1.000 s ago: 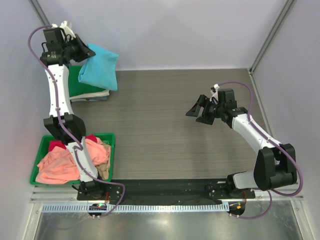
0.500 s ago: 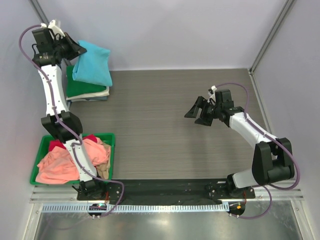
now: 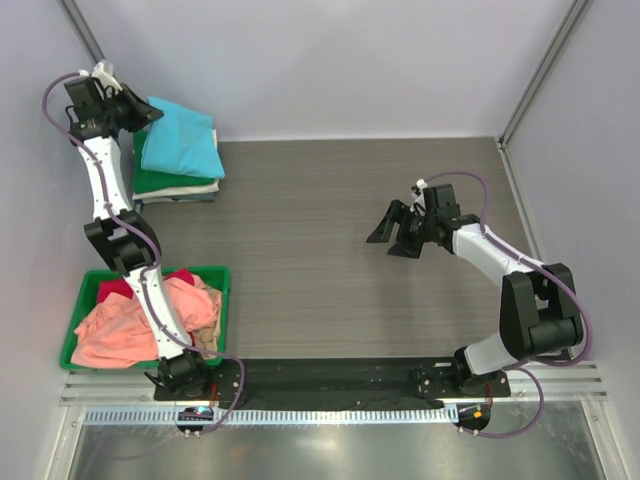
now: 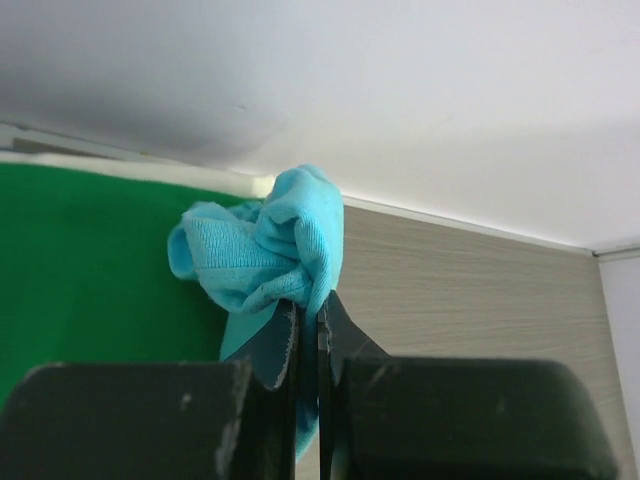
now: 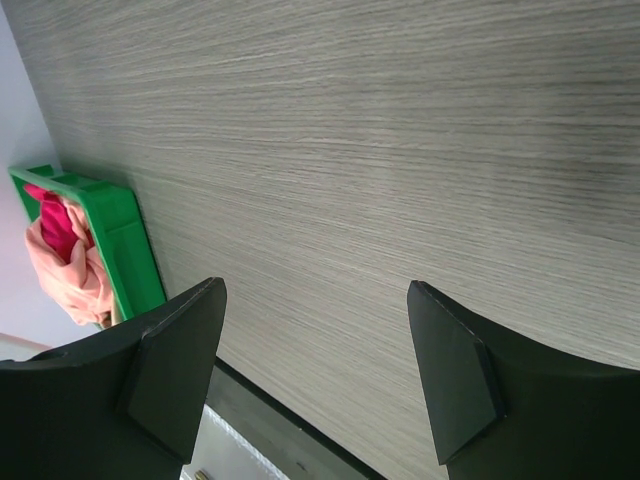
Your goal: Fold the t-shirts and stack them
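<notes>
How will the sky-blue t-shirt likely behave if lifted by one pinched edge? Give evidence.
Probably floppy: the sky-blue t-shirt bunches into soft wrinkles where the left gripper pinches it. Likely light, since that small pinch holds its edge. Unlikely to roll; it drapes flat over the folded green shirt.

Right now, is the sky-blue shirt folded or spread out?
Folded: the sky-blue shirt lies as a compact rectangle atop the stack, one edge pinched in the shut left hand.
</notes>
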`<state>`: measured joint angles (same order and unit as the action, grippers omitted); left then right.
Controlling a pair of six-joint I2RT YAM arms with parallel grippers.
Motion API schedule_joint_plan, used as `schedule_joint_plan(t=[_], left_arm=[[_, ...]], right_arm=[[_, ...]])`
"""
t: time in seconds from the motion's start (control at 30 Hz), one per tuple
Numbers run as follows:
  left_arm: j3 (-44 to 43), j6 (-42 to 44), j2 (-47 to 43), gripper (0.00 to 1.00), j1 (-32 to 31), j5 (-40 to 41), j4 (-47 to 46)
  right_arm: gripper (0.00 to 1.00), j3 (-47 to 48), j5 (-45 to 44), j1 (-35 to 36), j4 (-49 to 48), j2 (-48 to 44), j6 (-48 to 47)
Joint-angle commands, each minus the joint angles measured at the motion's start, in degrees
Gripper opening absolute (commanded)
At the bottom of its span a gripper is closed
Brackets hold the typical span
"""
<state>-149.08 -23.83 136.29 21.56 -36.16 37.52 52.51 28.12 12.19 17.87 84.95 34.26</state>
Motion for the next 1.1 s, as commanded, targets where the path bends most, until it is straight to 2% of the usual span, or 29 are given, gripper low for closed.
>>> schedule_joint_plan(t=[0.0, 0.17, 0.2, 0.23, 0.27, 0.3, 0.37, 0.53, 0.67, 0.73, 0.83, 1.07], left_arm=[[-3.24, 0.27, 1.26, 0.0, 0.94, -1.64, -10.34], [-2.63, 3.79, 5.65, 0.0, 1.29, 6.78, -16.51], [-2.71, 3.62, 6.44, 0.09, 1.46, 8.37, -16.51], [-2.54, 3.53, 7.58, 0.3, 1.73, 9.95, -16.51], [-2.36, 3.97, 8.02, 0.83, 1.73, 10.93, -16.6], [-2.36, 4.32, 8.38, 1.0, 1.82, 13.03, -16.16], [-2.62, 4.32, 7.94, 1.0, 1.82, 15.67, -13.71], [0.35, 2.31, 1.8, 1.0, 1.73, 15.59, -12.65], [7.72, 2.56, -5.67, 1.0, 1.12, 21.03, -11.51], [10.72, 3.18, -10.15, 0.99, 0.5, 27.42, -10.45], [17.05, 3.01, -15.34, 1.0, -1.51, 32.54, -10.45], [28.92, 2.92, -21.94, 0.96, -8.37, 37.66, -11.14]], right_arm=[[0.79, -0.48, -1.05, 0.82, -1.52, 0.57, -1.21], [0.79, -0.48, -0.96, 1.61, -1.26, 2.94, -1.83], [0.79, -0.48, -0.87, 1.7, -1.34, 3.29, -1.83], [0.79, -0.39, -0.87, 1.7, -1.26, 3.82, -1.92], [0.79, -0.39, -0.96, 1.88, -1.17, 4.0, -2.09], [0.79, -0.39, -1.05, 2.14, -1.26, 4.26, -2.18], [0.79, -0.22, -1.05, 2.58, -1.26, 5.14, -2.18], [0.79, 0.84, -0.78, 4.51, -1.17, 5.93, -2.18], [0.79, 1.19, -1.49, 6.36, -0.64, 5.32, -2.44], [0.79, 1.1, -1.58, 7.32, -0.2, 4.79, -2.53], [0.79, 0.14, -1.75, 8.46, -0.2, 3.3, -2.45], [0.79, -1.8, -2.01, 9.08, -0.11, -0.31, -2.44]])
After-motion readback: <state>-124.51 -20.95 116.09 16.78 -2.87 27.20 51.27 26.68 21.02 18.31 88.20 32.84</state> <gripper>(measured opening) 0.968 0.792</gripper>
